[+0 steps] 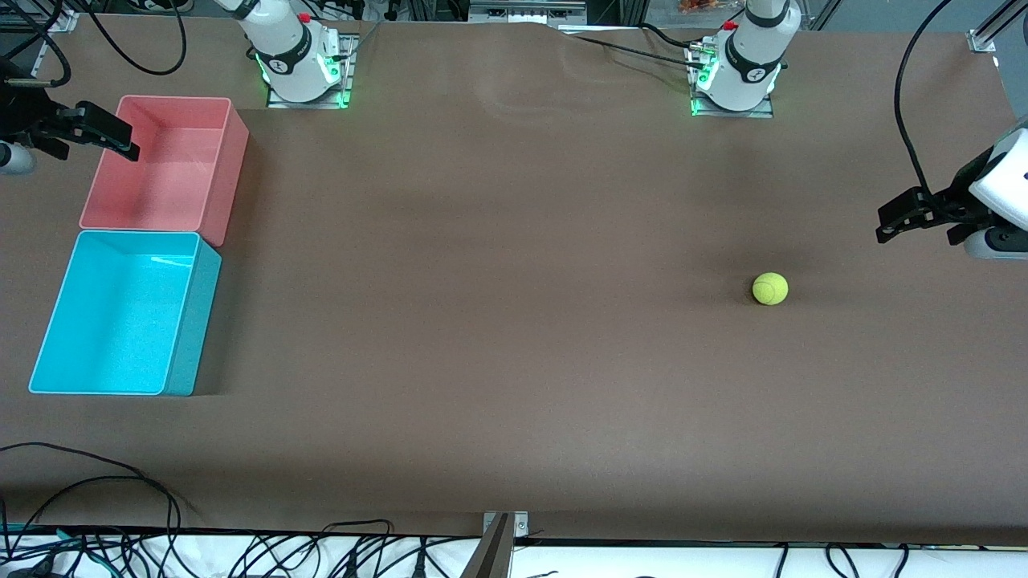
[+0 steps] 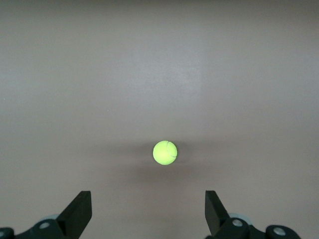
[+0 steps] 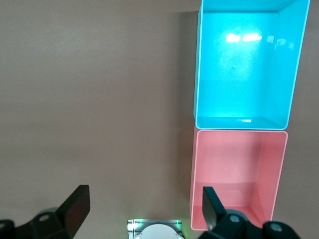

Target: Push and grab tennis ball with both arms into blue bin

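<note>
The blue bin point(image 1: 120, 313) sits well apart from the tennis ball point(image 1: 770, 289), so my left gripper point(image 1: 903, 218), wide open and empty, should push squarely binward while my right gripper point(image 1: 108, 132), equally open and empty, waits.

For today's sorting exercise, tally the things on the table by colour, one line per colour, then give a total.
Yellow-green: 1, the tennis ball
Blue: 1, the blue bin
Pink: 1, the pink bin
Total: 3

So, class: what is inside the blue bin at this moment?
Nothing shows inside the blue bin: its whole floor is bare in the front and right wrist views. The tennis ball lies on the table toward the left arm's end. The pink bin beside it looks bare too.
</note>
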### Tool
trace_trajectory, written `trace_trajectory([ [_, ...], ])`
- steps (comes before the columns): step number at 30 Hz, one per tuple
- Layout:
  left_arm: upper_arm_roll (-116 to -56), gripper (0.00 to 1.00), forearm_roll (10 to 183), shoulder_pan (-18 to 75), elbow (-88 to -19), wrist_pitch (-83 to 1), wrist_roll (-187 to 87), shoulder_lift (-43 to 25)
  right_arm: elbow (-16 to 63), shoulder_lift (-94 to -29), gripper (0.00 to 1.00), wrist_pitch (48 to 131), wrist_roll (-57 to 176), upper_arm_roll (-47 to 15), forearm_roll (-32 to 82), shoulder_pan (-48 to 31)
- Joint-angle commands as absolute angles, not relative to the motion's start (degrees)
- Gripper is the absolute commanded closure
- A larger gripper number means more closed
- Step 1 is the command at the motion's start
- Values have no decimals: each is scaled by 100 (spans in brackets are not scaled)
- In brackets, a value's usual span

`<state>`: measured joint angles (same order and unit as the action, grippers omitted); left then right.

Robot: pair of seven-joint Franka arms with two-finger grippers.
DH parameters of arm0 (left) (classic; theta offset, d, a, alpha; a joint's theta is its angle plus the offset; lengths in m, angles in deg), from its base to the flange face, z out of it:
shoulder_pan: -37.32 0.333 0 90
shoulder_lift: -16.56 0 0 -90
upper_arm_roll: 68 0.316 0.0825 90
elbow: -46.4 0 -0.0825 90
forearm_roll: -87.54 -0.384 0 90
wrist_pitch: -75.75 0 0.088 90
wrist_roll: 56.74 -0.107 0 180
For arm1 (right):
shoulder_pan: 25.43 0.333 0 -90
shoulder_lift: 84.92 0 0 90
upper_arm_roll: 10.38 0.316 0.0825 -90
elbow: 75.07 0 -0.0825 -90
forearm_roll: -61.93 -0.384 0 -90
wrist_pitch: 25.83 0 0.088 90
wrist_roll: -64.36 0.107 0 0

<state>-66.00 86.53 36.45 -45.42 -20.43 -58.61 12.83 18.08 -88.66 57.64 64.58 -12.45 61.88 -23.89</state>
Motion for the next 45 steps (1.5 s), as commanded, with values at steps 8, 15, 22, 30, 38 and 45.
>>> trace_trajectory([
  [8, -6598, 0, 8525, 3635, -4413, -1926, -6016, 1217, 1731, -8896, 0, 5696, 6322, -1223, 6211, -2437],
  [15, -6598, 0, 8525, 3635, -4413, -1891, -6025, 1217, 1731, -8896, 0, 5836, 6339, -1240, 6193, -2446],
  [22, -6598, 0, 8525, 3644, -4413, -1865, -6016, 1217, 1731, -8914, 0, 6223, 6330, -1223, 6106, -2437],
  [30, -6598, 0, 8525, 3662, -4413, -1812, -6034, 1217, 1731, -8923, 0, 6162, 6330, -1214, 6070, -2437],
  [38, -6598, 0, 8534, 3671, -4413, -1654, -6043, 1225, 1722, -8905, 0, 6048, 6322, -1205, 6088, -2446],
  [45, -6598, 0, 8534, 3671, -4413, -1601, -6052, 1225, 1669, -8870, 0, 6030, 6322, -1205, 6088, -2446],
])
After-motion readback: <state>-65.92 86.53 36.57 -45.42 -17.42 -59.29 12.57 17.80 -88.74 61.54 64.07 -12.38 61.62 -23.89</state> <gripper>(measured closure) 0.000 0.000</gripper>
